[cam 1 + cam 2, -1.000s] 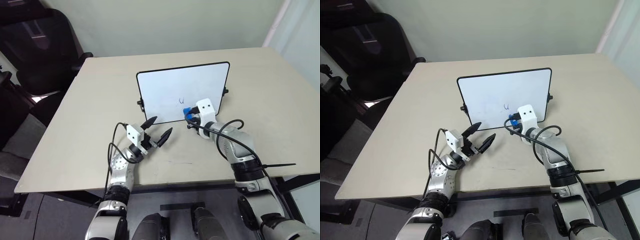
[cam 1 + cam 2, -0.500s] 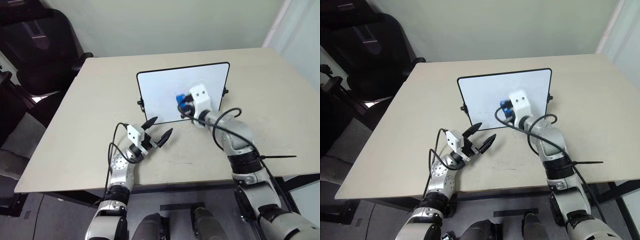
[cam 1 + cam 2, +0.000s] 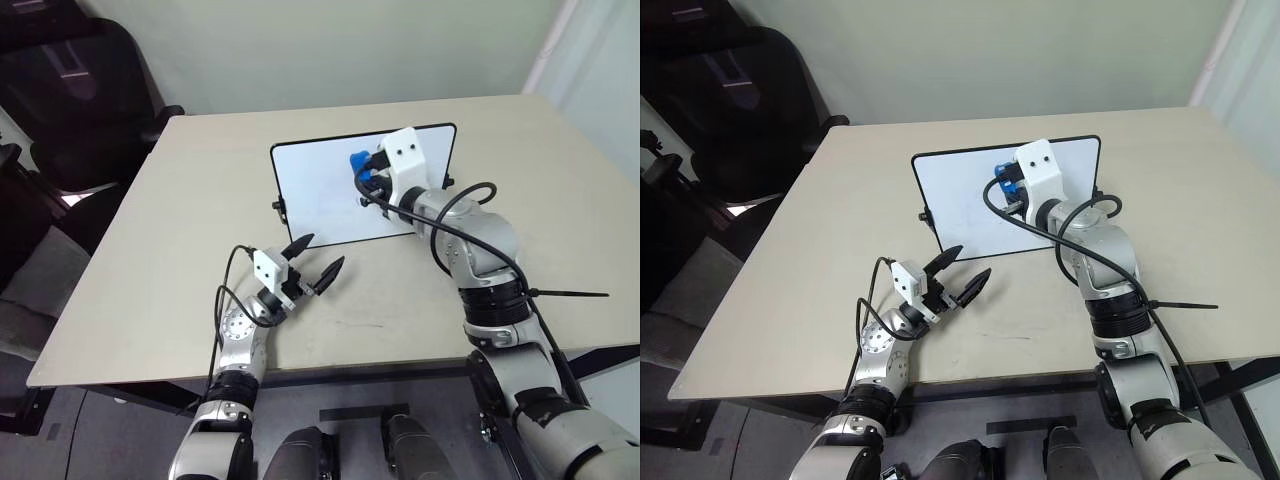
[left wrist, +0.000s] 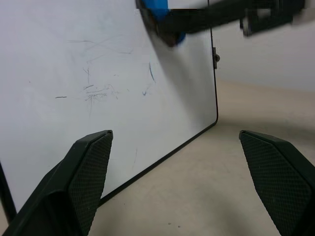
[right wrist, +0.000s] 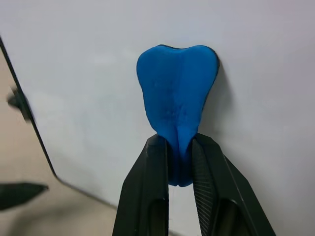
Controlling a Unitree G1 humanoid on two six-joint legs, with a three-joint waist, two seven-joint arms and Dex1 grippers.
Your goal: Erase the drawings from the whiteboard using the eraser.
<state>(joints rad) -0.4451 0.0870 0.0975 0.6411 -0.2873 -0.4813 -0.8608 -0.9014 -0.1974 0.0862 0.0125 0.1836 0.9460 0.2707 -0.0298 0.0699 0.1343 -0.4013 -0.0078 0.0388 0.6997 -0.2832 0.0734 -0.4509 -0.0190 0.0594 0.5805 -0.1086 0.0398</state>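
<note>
The whiteboard (image 3: 345,190) is standing nearly upright on the beige table (image 3: 180,260), leaning back a little, its black-framed lower edge resting on the tabletop. The right gripper (image 5: 178,162) is pinching the eraser (image 5: 177,98) between its two black fingers (image 5: 147,196), pressed together on the narrow end so the bright blue block is squeezed into a flared shape. The eraser's broad end is pressing against the white surface near the whiteboard's upper edge, about midway between the left and right sides. In the left wrist view, faint thin marker traces (image 4: 96,88) are showing on the board's face below the eraser, pale and smeared; whether any clear loop of the drawings is among them cannot be told. The left gripper (image 3: 312,260) is hovering above the table in front of the whiteboard's lower left corner, pointing toward the board, its fingers spread wide apart and gripping nothing. A black office chair (image 3: 80,90) is standing beyond the table's far left corner.
</note>
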